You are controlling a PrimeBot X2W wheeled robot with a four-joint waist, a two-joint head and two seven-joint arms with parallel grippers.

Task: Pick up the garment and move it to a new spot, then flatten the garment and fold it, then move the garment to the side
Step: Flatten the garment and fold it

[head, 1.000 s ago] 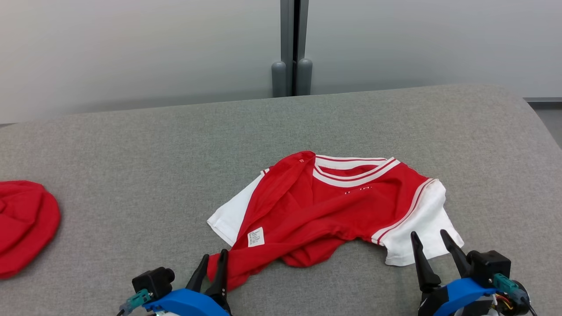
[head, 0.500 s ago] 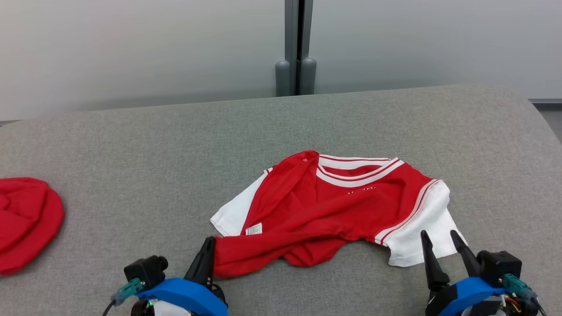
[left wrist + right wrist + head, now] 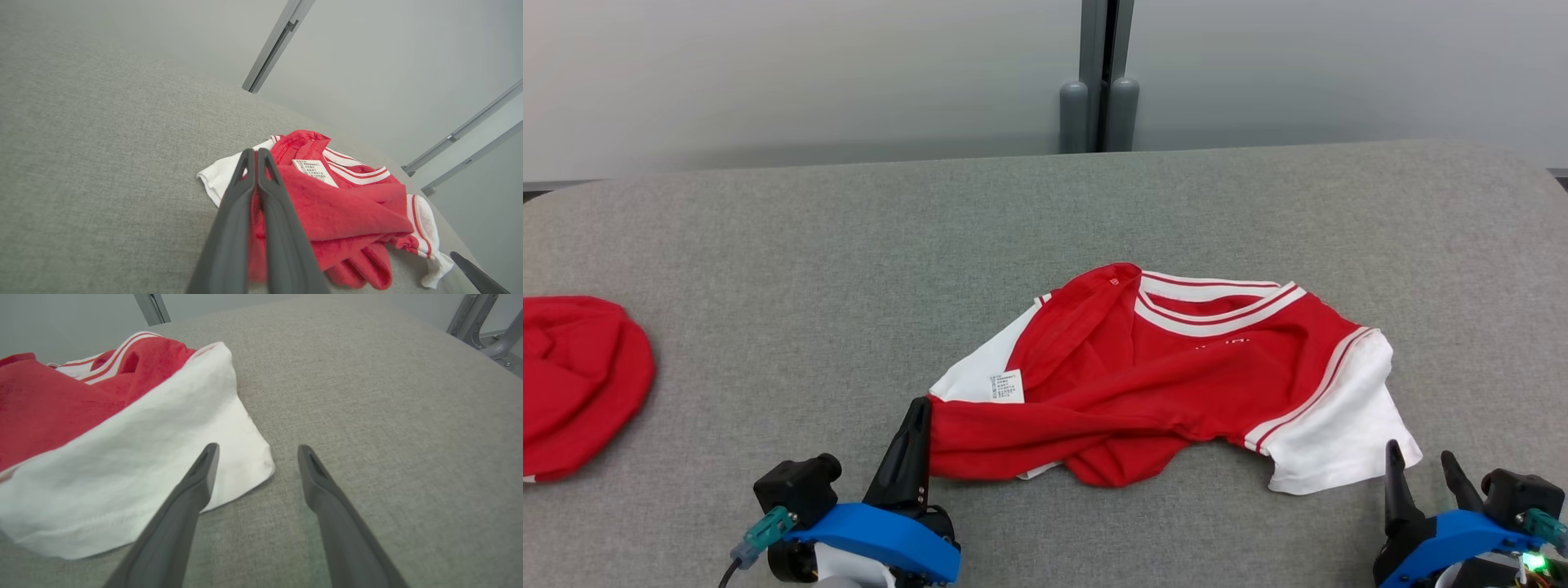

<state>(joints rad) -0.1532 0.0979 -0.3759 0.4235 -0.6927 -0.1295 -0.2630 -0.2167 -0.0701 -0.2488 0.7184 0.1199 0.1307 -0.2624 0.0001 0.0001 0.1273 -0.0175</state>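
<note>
The garment (image 3: pixel 1176 376) is a red T-shirt with white sleeves and a white-striped collar, lying crumpled on the grey table (image 3: pixel 849 269). My left gripper (image 3: pixel 921 406) is shut on the garment's red hem at its near left corner, and the cloth stretches taut from the fingers. In the left wrist view the closed fingers (image 3: pixel 256 153) pinch red fabric (image 3: pixel 327 204). My right gripper (image 3: pixel 1421 457) stands open just below the white right sleeve (image 3: pixel 1339 433). In the right wrist view its fingers (image 3: pixel 255 451) straddle the sleeve's corner (image 3: pixel 163 449), holding nothing.
A second red cloth (image 3: pixel 572 384) lies bunched at the table's left edge. Grey panels and a post (image 3: pixel 1098 82) stand behind the table. Bare grey tabletop spreads between the two red pieces and behind the garment.
My left gripper closed on the red hem and drew it left and up, stretching the cloth. The right gripper stayed open and dropped lower in the head view, which has shifted.
</note>
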